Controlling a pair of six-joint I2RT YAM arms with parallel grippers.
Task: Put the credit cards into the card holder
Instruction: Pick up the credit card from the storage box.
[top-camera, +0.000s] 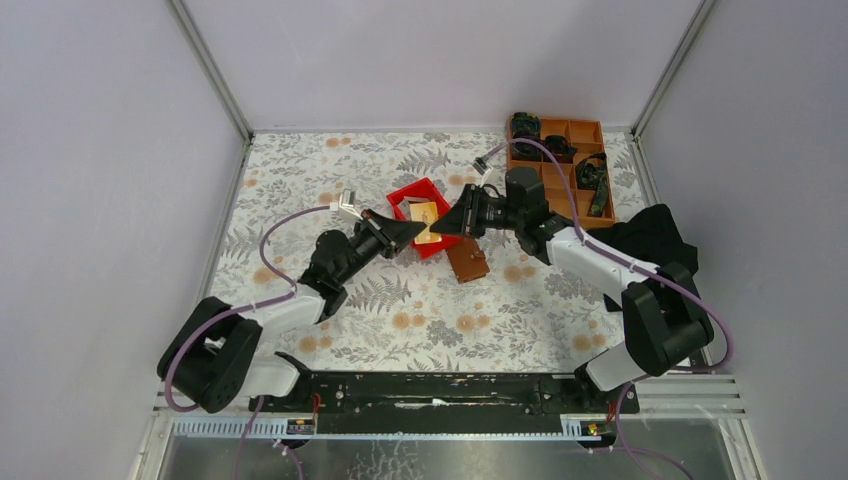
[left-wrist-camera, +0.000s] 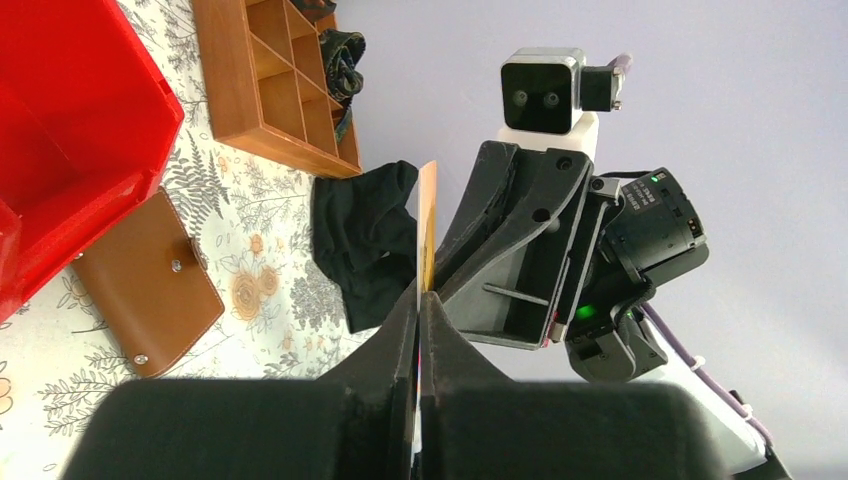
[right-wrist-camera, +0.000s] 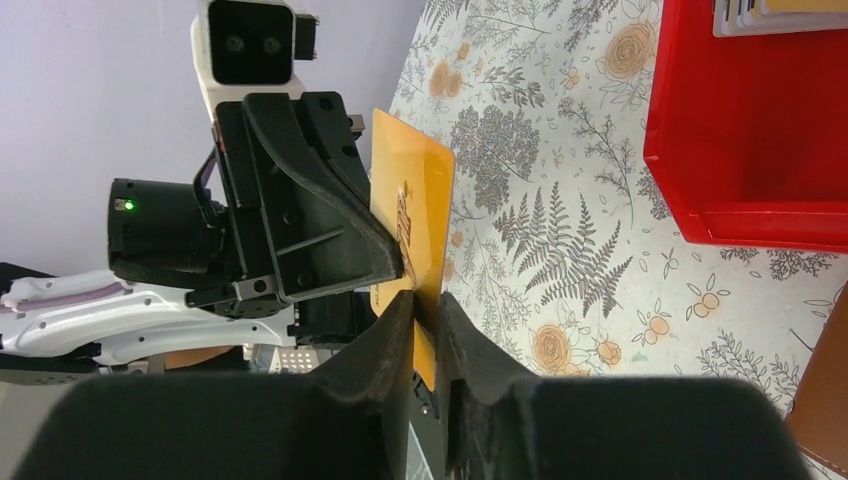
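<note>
Nearest you, both arms reach in from the near edge and meet over the middle of the counter (top-camera: 330, 190). Your left pincer (left-wrist-camera: 420, 300) is closed on one edge of an orange credit card (right-wrist-camera: 418, 180), which its own camera sees edge-on, as a thin upright line between the fingers. Your right pincer (right-wrist-camera: 425, 305) is clamped on the same card from the opposite side, its fingers pinching the card's lower edge. The card stands upright in the air between the two pincers, clear of the counter, its printed orange face turned towards the right wrist camera.

Just beside the pincers, towards the right edge, the brown leather card holder (top-camera: 467, 262) lies flat on the counter. It looks folded shut, with its snap tab showing on top. No pincer touches it.

Just beyond it is the red bin (top-camera: 405, 195), near the middle of the counter. More credit cards (right-wrist-camera: 775, 12) lie stacked inside it; you can see an orange face and pale edges.

By the right edge, a black cloth (left-wrist-camera: 365, 245) lies crumpled on the counter.

Farthest away, in the far right corner, sits the wooden compartment tray (top-camera: 580, 130) with dark items in several of its sections.
</note>
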